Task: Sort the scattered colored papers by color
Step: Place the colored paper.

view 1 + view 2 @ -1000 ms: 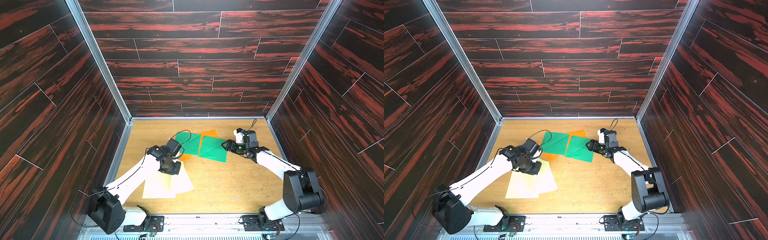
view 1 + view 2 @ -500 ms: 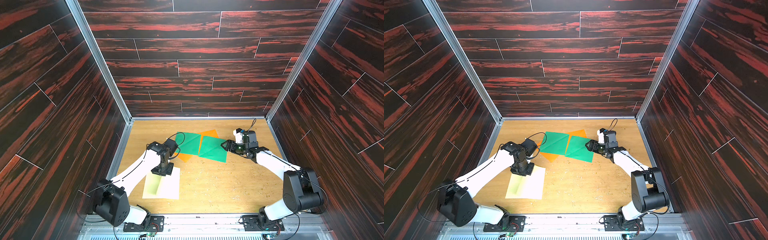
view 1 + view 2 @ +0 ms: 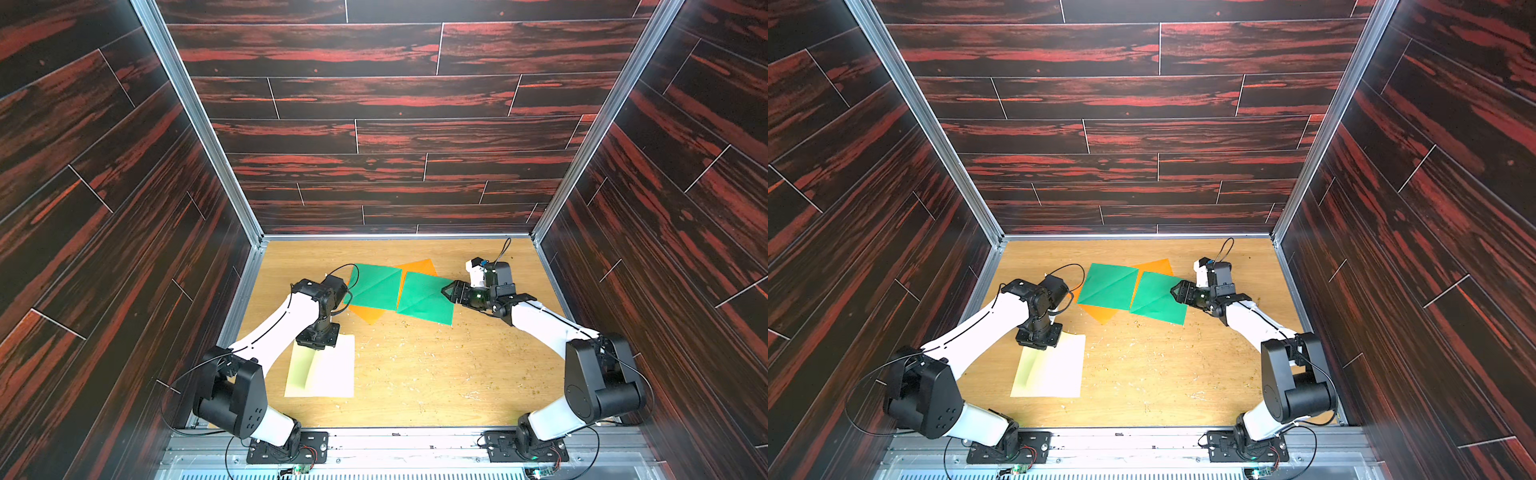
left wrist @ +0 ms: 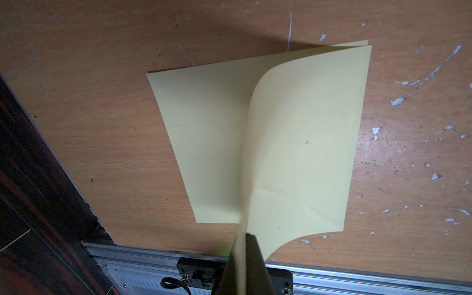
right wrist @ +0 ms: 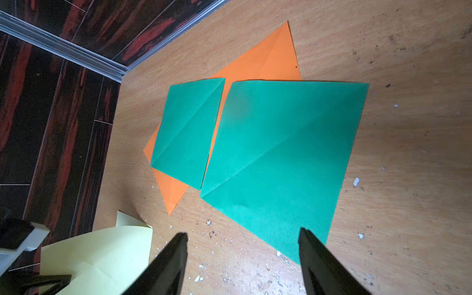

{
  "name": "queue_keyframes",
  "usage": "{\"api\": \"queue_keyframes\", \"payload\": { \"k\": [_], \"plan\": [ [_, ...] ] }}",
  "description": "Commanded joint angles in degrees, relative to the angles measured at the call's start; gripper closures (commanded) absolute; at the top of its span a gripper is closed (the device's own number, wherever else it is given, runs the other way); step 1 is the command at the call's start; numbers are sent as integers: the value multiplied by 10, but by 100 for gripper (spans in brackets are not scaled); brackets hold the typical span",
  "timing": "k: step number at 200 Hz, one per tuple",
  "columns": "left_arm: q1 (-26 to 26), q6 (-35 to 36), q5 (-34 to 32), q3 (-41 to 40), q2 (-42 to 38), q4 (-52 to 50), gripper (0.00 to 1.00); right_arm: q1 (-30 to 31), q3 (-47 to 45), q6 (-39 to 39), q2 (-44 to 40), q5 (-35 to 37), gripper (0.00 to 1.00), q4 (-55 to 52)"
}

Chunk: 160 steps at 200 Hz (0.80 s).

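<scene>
Two cream papers lie stacked near the front left. My left gripper (image 3: 318, 338) is shut on a corner of the upper cream paper (image 4: 301, 143), which curls up off the lower cream paper (image 4: 204, 143). Two creased green papers sit side by side at mid-table: the left green paper (image 3: 374, 286) and the right green paper (image 3: 426, 299). Orange paper (image 3: 417, 266) pokes out from under them at the back and at the front (image 5: 173, 194). My right gripper (image 5: 241, 233) stands open, low over the table at the right green paper's (image 5: 281, 153) near corner, with nothing between its fingers.
The tan wooden tabletop (image 3: 436, 374) is speckled with small white flecks. Dark wood-pattern walls (image 3: 374, 124) with metal rails close in the left, right and back. The arm bases are mounted on the front rail (image 3: 395, 440).
My left gripper has carried the upper cream paper toward the front left, squaring it over the lower one; a second ago they lay fanned apart. The right arm has not moved.
</scene>
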Motion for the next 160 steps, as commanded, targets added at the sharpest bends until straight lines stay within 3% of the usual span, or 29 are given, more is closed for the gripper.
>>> {"api": "queue_keyframes", "payload": {
  "k": [1,25,62,123,136,160],
  "plan": [
    [8,5,-15,7,8,-13,100,3,-5,-8,10,-1,27,-1],
    [8,0,-27,6,16,-16,100,3,-6,-9,11,1,27,-2],
    [9,-14,-53,10,21,-26,78,4,-7,-10,16,0,27,-2],
    [12,-34,-94,15,29,-40,65,8,-12,-17,22,-35,27,8],
    [13,-41,-109,20,37,-50,58,19,-11,-24,26,-45,26,10],
    [13,-46,-133,25,43,-54,55,52,3,-41,41,-70,26,5]
  ]
}}
